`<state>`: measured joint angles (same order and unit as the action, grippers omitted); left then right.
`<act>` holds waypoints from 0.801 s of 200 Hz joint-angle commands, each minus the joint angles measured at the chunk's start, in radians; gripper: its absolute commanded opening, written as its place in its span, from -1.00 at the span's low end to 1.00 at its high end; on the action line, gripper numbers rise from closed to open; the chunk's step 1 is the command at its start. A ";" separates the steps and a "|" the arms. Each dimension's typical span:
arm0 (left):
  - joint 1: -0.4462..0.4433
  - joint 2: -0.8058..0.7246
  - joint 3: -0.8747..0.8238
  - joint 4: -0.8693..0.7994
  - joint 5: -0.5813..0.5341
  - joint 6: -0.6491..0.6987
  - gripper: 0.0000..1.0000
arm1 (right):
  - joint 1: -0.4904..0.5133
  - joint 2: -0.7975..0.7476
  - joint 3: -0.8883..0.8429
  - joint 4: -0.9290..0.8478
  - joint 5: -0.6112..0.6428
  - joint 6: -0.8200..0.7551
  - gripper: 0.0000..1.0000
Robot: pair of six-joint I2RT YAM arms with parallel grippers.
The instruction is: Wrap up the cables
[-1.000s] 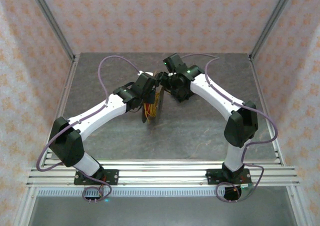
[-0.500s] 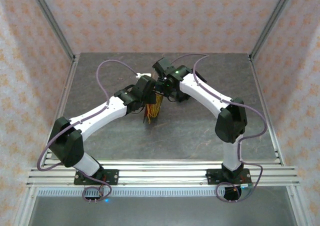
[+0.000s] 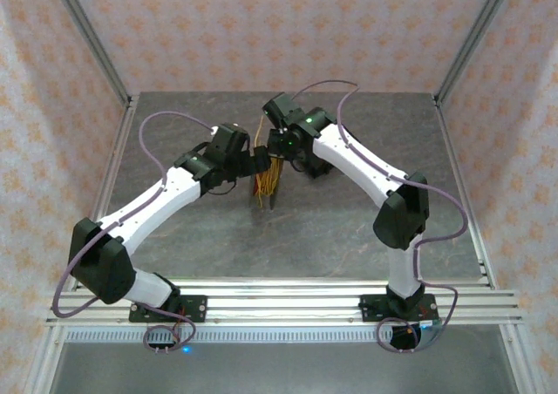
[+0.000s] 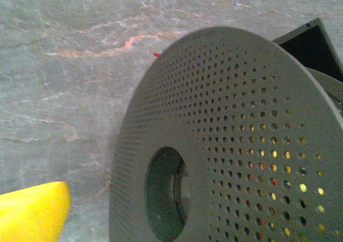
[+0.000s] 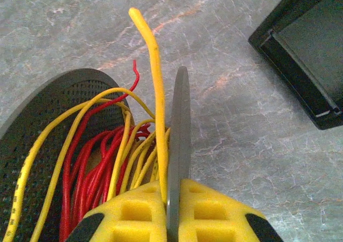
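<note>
Yellow-fingered right end effector (image 5: 172,202), elbow bent, pinches reel flange (image 5: 181,108) (cables (image 5: 99,172) alongside).

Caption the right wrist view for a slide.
Right tool shut on the spool flange, yellow and red cables wound alongside.

The cables (image 3: 268,181) are thin, flexible yellow and red wires. They are gathered in a loose bundle of loops at the centre of the top view, hanging roughly vertical. In the right wrist view the loops fill the lower left, lying between a dark perforated disc (image 5: 32,124) and a thin grey disc (image 5: 181,119) seen edge-on. One yellow end (image 5: 154,54) rises to the upper centre, its tip bent left. A thin red end (image 5: 136,76) curls just beside it.
</note>
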<state>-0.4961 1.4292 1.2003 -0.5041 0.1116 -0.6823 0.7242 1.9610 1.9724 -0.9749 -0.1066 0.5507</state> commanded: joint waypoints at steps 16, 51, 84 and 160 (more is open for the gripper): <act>0.054 -0.079 0.072 0.266 0.394 -0.152 0.99 | -0.005 0.070 0.054 -0.102 0.138 -0.085 -1.00; 0.088 -0.058 0.107 0.267 0.529 -0.177 0.89 | -0.004 0.114 0.115 -0.153 0.156 -0.101 -1.00; 0.088 -0.070 0.113 0.223 0.526 -0.032 0.92 | -0.005 0.173 0.225 -0.230 0.170 -0.109 -1.00; 0.088 -0.118 -0.094 0.732 0.775 -0.133 0.99 | -0.006 0.199 0.241 -0.211 0.138 -0.130 -1.00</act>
<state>-0.3763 1.4231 1.0698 -0.2337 0.5941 -0.7864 0.7021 2.0987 2.2272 -1.2190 -0.0135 0.4282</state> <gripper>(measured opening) 0.991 0.077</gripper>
